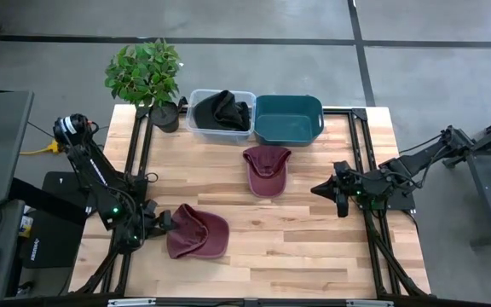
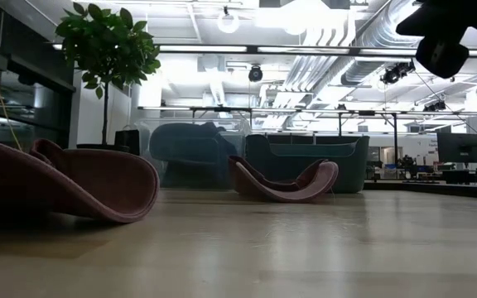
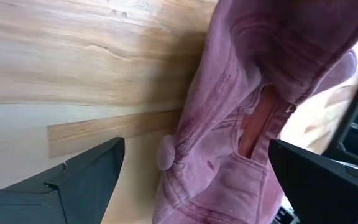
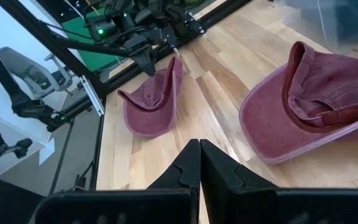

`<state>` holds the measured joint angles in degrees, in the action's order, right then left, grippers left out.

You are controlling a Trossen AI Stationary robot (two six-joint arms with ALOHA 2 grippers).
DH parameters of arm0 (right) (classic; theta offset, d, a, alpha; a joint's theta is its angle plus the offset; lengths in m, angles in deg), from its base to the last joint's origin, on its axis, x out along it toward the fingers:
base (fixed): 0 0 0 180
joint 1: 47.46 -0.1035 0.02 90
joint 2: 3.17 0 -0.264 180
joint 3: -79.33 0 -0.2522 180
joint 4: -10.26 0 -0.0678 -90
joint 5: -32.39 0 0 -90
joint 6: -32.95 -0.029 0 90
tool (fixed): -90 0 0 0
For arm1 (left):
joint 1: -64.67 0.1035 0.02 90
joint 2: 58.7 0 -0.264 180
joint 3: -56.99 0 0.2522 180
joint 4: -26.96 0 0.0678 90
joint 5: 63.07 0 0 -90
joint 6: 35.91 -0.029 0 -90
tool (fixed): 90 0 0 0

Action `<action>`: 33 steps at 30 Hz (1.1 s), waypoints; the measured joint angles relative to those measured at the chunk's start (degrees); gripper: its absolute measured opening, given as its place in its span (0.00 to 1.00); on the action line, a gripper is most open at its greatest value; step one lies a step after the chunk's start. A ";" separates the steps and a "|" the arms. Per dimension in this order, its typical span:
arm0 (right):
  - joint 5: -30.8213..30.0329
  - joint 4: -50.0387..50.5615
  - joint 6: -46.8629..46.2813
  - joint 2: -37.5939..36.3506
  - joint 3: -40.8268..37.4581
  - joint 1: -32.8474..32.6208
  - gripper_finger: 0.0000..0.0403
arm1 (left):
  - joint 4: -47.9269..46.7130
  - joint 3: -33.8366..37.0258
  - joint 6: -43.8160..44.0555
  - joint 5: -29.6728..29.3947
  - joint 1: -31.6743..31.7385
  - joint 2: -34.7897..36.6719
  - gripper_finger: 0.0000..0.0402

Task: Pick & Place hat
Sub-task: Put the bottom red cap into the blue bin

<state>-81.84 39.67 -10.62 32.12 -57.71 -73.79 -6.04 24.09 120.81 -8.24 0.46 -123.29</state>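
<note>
Near front-left edge I see maroon cap (image 1: 197,232) upside down, long axis across table, left gripper (image 1: 162,223) spread wide at its left end, gripping nothing. Bare wood right of it. Second maroon cap (image 1: 267,169) mid-table, long axis toward bins. Right gripper (image 1: 341,207) closed, empty, near right edge. No writing readable.

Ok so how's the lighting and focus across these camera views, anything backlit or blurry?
Low view: bright ceiling lights backlight the scene, leaving the near maroon hat and the right gripper dark. Left wrist view: that hat sits so close that it looks soft, with glare on the table. High view: evenly lit, mild shadows. Right wrist view: both hats sharp, the second hat nearer.
</note>
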 joint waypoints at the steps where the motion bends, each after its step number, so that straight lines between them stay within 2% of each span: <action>1: -0.41 -0.10 0.00 0.00 -0.02 0.00 0.00 | 0.62 0.32 -0.22 -0.62 0.00 0.00 0.99; 4: -1.46 -0.10 0.02 0.00 0.00 0.00 0.00 | 1.86 1.29 -0.19 -2.68 0.00 -0.04 0.99; 23: -2.65 -0.15 -0.09 0.00 0.00 0.00 0.00 | 5.17 2.56 -2.05 -6.21 0.61 -0.25 0.99; 33: -2.62 -0.15 0.00 0.00 0.00 0.02 0.00 | 10.76 2.48 -13.36 0.82 10.92 -0.52 0.99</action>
<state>-84.46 39.52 -10.62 32.12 -57.71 -73.77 4.72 26.56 107.45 -7.42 11.38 -123.82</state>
